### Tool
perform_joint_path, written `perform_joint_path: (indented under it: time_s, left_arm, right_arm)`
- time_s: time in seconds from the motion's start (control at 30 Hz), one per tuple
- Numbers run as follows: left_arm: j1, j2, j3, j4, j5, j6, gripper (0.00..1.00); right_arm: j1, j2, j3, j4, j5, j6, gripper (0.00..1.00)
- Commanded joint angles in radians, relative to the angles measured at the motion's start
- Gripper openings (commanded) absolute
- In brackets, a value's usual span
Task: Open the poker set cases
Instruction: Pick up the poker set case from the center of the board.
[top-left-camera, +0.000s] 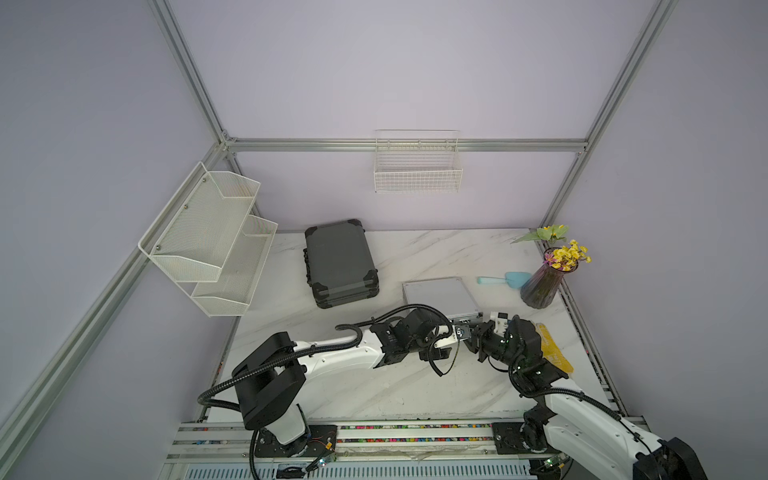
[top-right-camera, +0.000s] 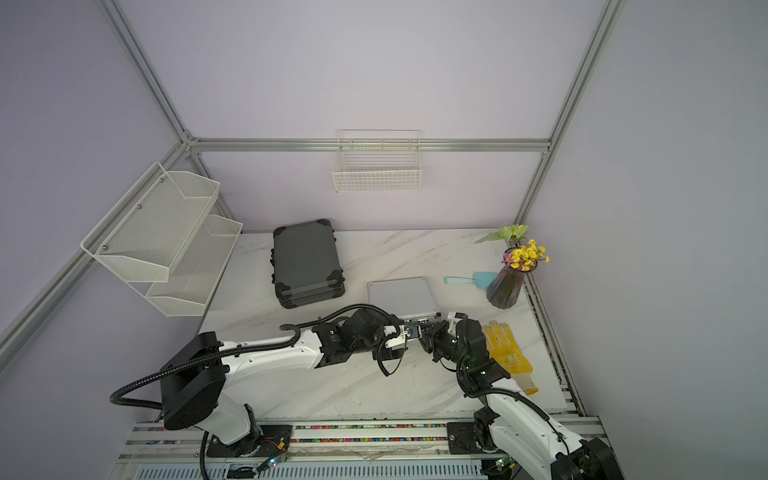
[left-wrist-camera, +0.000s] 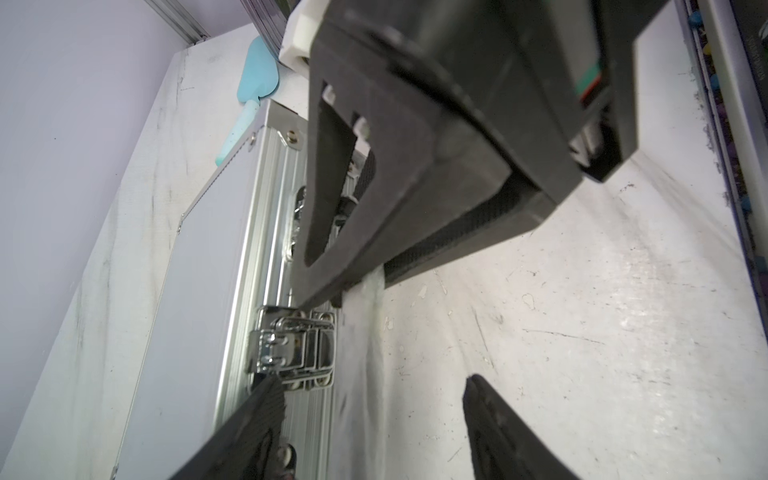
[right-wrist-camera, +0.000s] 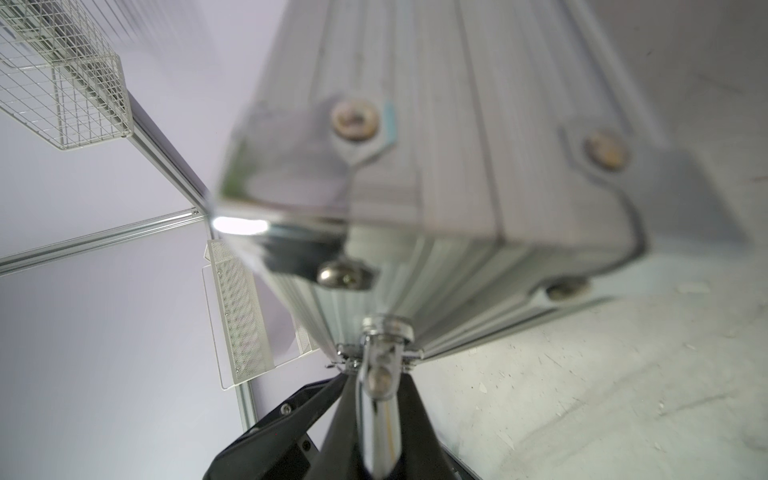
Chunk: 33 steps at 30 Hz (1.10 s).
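Note:
The ribbed silver case (top-left-camera: 436, 293) (top-right-camera: 400, 294) lies flat on the marble table, lid down. Both arms meet at its near edge. My right gripper (right-wrist-camera: 376, 380) is shut on the case's chrome handle (right-wrist-camera: 380, 411); it shows in both top views (top-left-camera: 473, 330) (top-right-camera: 428, 330) and as a big black body (left-wrist-camera: 395, 174). My left gripper (left-wrist-camera: 372, 378) (top-left-camera: 453, 332) stands open with the case's ribbed side and table between its fingers. One fingertip (left-wrist-camera: 268, 390) sits at the chrome latch (left-wrist-camera: 291, 347) on the case's ribbed side (left-wrist-camera: 266, 232). The dark grey case (top-left-camera: 338, 259) (top-right-camera: 305, 259) lies shut at the back left, untouched.
A dark vase of yellow flowers (top-left-camera: 540, 286) and a light blue scoop (top-left-camera: 505, 279) stand right of the silver case. A yellow glove (top-right-camera: 507, 355) lies by the right arm. A mesh shelf (top-left-camera: 208, 237) hangs on the left wall and a wire basket (top-left-camera: 417, 166) on the back wall.

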Motion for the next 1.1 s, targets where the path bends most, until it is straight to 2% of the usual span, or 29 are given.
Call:
perform_joint_path:
  time_s: [0.0, 0.3, 0.5, 0.83, 1.07]
  left_arm:
    - [0.005, -0.063, 0.044, 0.066, 0.002, 0.047, 0.7]
    - [0.005, -0.09, 0.022, 0.118, -0.022, 0.054, 0.7]
    - [0.004, -0.044, 0.033, 0.138, -0.075, 0.068, 0.69]
    - [0.005, 0.011, 0.048, 0.12, -0.073, 0.075, 0.69]
    - [0.006, 0.022, 0.064, 0.065, -0.029, 0.073, 0.68]
  right_arm:
    - [0.005, -0.002, 0.002, 0.094, -0.028, 0.055, 0.0]
    - [0.006, 0.023, -0.006, 0.112, -0.03, 0.057, 0.0]
    - [0.006, 0.022, -0.006, 0.111, -0.033, 0.058, 0.0]
    - [0.005, 0.024, -0.005, 0.116, -0.034, 0.063, 0.0]
    - [0.006, 0.029, -0.005, 0.119, -0.034, 0.065, 0.0]
